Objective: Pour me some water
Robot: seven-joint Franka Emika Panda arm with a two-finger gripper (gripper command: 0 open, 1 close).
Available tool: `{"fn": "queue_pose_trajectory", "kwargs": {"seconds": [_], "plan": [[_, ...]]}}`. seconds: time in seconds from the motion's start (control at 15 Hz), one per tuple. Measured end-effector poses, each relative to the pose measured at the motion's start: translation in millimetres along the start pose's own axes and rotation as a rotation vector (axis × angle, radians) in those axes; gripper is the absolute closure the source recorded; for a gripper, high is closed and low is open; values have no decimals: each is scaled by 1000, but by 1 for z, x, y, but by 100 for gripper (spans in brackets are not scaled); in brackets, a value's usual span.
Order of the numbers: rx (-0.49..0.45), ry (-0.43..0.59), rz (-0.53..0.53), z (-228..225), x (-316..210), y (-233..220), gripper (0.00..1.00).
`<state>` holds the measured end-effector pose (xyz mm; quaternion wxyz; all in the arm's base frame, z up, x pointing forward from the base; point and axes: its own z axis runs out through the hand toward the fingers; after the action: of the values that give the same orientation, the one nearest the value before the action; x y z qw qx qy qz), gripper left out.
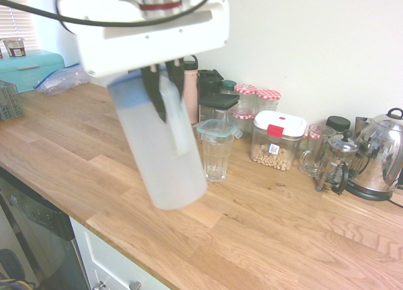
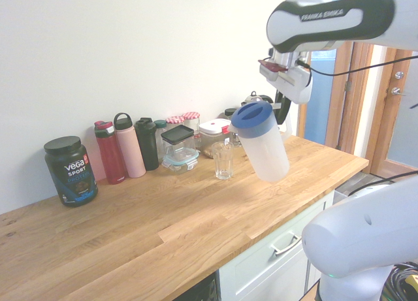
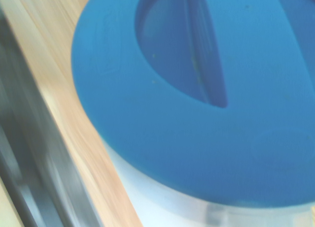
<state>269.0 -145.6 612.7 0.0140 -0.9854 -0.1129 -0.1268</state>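
A tall translucent white water jug (image 1: 162,148) with a blue lid (image 2: 253,119) hangs in the air above the wooden worktop (image 1: 271,233), tilted with its base swung out toward the kettle end. My gripper (image 1: 158,89) is shut on the jug just below the lid. An empty clear drinking glass (image 1: 217,155) stands upright on the worktop behind the jug, toward the wall; in the second exterior view this glass (image 2: 223,160) is left of the jug and apart from it. The wrist view is filled by the blurred blue lid (image 3: 206,89).
Along the wall stand bottles (image 2: 129,147), a black tub (image 2: 70,170), food containers (image 1: 277,139), a glass mug (image 1: 313,150), a French press (image 1: 337,164) and a steel kettle (image 1: 378,155). A teal bread bin (image 1: 28,66) is far left. The worktop's front edge (image 1: 113,230) is close.
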Motion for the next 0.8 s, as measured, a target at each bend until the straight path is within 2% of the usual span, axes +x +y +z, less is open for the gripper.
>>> {"fn": "queue_pose_trajectory", "kwargs": {"seconds": [0.53,0.8], "plan": [[215,157,394,56,27,-106,100],[290,307,525,71,41,-154,100]]}}
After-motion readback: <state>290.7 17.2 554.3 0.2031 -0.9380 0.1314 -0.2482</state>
